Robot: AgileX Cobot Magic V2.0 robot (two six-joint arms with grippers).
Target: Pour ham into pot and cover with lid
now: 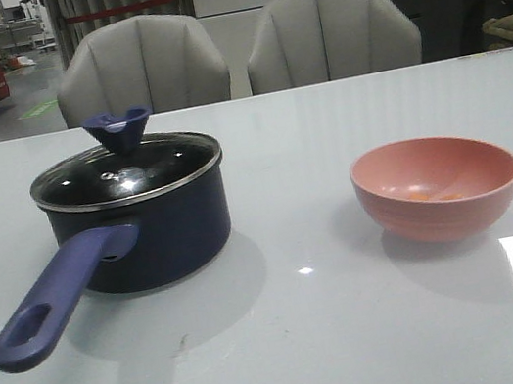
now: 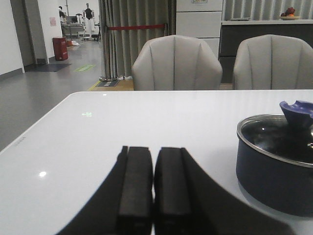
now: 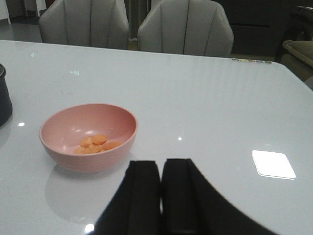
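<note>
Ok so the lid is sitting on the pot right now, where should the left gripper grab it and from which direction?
Grip the lid by its dark blue flared knob, coming straight down from above. The knob stands upright at the lid's centre, well clear of the glass, and narrows toward its base, so the fingers can close under the flare. The steel rim lies flush on the pot, leaving no edge to pinch.

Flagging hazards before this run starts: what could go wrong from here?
The lid sits on the pot, so pouring first would likely spill ham onto the glass. The pot's long handle juts toward the robot and could be bumped. The pink bowl may slide on the glossy table when gripped.
</note>
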